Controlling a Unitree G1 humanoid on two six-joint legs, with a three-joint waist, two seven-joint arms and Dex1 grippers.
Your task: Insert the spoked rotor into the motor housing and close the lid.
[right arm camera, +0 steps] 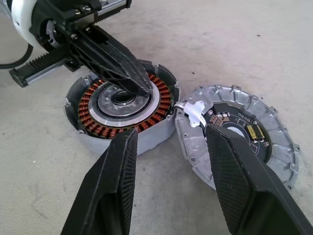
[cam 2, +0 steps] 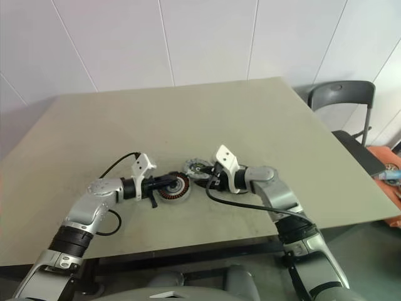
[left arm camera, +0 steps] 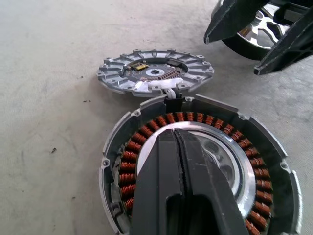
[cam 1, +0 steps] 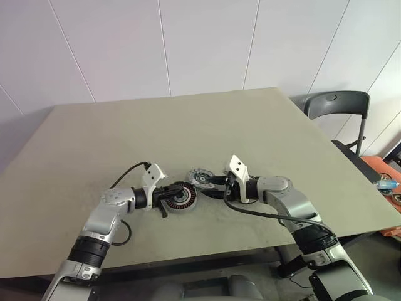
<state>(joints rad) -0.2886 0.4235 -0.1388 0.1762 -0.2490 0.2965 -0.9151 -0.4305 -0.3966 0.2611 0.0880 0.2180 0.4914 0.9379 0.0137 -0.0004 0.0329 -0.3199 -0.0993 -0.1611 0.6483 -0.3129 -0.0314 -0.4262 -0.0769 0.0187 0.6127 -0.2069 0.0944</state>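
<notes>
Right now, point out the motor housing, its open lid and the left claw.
motor housing (right arm camera: 100, 128), right wrist view, on the copper windings.
lid (right arm camera: 279, 137), right wrist view, on its ribbed grey rim.
left claw (right arm camera: 142, 88), right wrist view, at the shut tips over the housing's silver centre.

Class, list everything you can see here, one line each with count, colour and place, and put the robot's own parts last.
table: one, beige-grey, carries all the parts.
motor housing: one, silver-grey rim, copper windings, silver centre; on the table between the arms.
lid: one, grey with a circuit board in the middle; flat on the table against the housing, joined to it by a small link.
spoked rotor: one, shiny silver with a dark rim; behind the right fingers, mostly hidden.
chair: one, dark grey, past the table's right corner.
left gripper: black fingers shut, tips on the housing's silver centre.
right gripper: black fingers apart, above housing and lid.
</notes>
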